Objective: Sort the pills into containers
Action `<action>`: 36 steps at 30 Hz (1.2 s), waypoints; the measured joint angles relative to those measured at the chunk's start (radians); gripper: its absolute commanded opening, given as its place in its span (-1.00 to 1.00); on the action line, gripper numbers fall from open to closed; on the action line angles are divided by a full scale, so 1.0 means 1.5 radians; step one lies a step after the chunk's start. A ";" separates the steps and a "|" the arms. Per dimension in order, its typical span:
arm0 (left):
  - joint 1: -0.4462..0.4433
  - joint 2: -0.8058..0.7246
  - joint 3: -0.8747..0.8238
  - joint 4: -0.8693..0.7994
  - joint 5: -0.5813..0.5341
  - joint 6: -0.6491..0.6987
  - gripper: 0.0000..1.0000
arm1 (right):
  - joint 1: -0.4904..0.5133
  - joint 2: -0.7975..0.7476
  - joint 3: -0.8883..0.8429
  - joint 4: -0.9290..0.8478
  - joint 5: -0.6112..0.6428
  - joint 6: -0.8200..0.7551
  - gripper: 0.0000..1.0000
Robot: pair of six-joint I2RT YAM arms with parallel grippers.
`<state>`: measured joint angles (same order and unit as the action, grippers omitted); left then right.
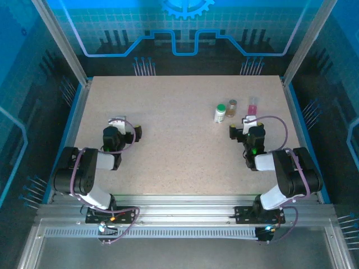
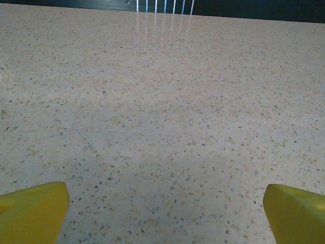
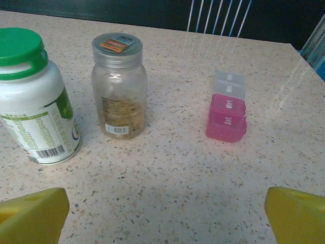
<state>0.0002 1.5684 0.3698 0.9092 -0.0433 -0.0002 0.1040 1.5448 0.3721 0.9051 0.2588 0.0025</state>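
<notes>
You have both sets of jaws spread wide and gripping nothing: the left jaws over bare worktop [image 2: 162, 101], the right jaws facing the three containers. White bottle with green cap [image 3: 35, 101] at left, brownish vial [image 3: 118, 86] in the middle and pink-and-clear pill box [image 3: 228, 114] at right sit in a row, apart from one another, just beyond the right jaws

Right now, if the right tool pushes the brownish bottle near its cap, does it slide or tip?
Probably tips: the brownish bottle stands upright, taller than wide, on a smooth speckled table. Likely light, since it looks only partly filled. Once down, its round body would probably roll, perhaps toward the white bottle close beside it.
</notes>
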 measured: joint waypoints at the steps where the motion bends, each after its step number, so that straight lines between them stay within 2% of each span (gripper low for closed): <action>1: 0.000 0.000 0.000 0.000 0.000 0.000 0.98 | 0.000 0.000 0.000 0.000 -0.003 0.000 1.00; 16: 0.000 0.000 0.000 0.000 0.000 0.000 0.98 | -0.006 0.000 0.001 -0.005 -0.034 0.001 0.99; 36: 0.000 0.000 0.000 0.000 0.000 0.000 0.98 | -0.007 0.000 0.001 -0.005 -0.021 0.005 0.99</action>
<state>0.0002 1.5684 0.3698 0.9092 -0.0429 -0.0002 0.0937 1.5448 0.3733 0.8974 0.2279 0.0097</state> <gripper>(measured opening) 0.991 0.996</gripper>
